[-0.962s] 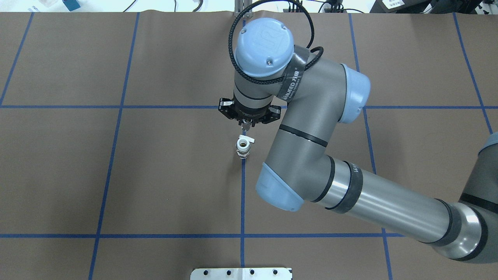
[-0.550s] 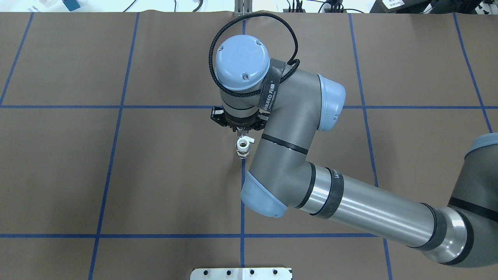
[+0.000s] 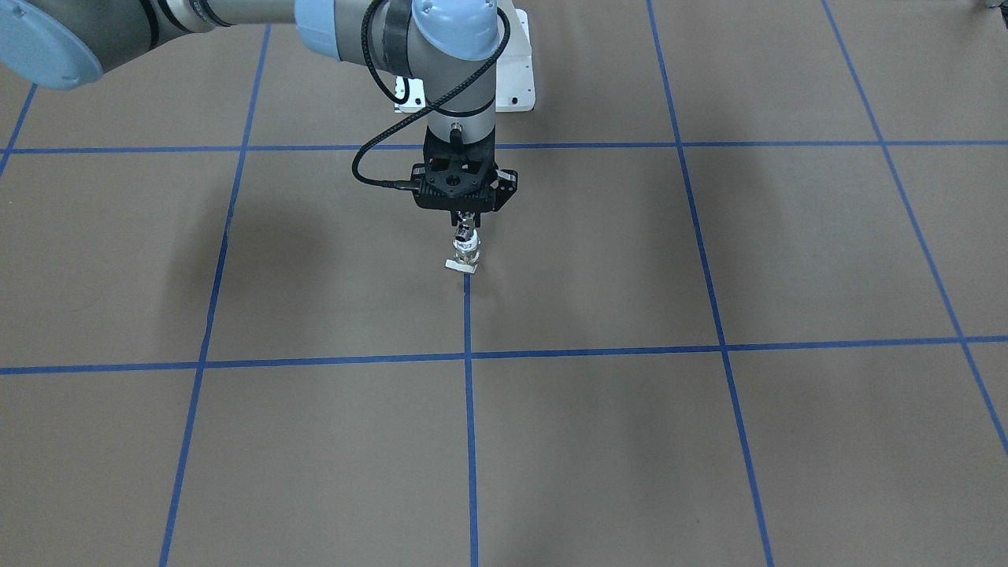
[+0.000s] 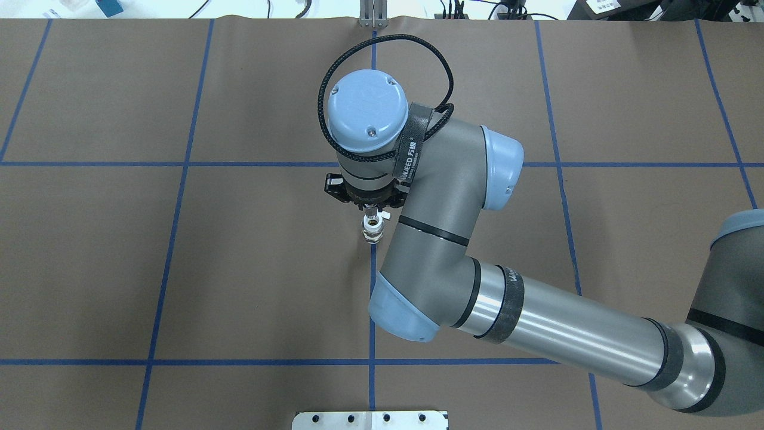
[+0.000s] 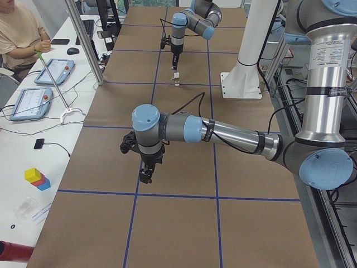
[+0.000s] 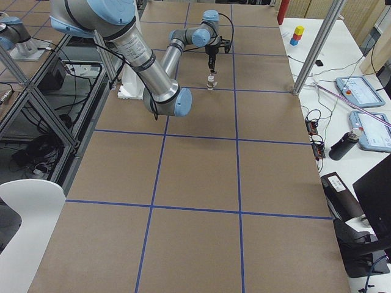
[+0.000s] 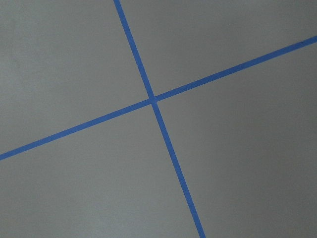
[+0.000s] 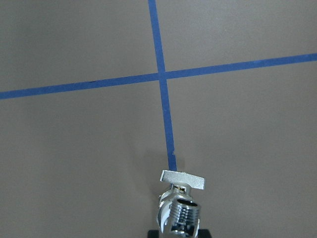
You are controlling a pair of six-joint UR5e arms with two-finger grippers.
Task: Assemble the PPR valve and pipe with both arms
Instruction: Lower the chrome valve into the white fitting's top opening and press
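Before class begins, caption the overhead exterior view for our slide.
Right gripper holds the pipe over the upright PPR valve on the taped table.

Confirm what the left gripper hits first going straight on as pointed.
Likely just the brown table, by the blue tape crossing: nothing else shows below the left gripper in its wrist view.

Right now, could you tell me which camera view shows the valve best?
Overhead: the valve stands unobstructed, its white ring and bore visible. The right wrist view is closer but crops it at the frame's bottom; front-facing shows it small, the side views tiny, left wrist nothing.
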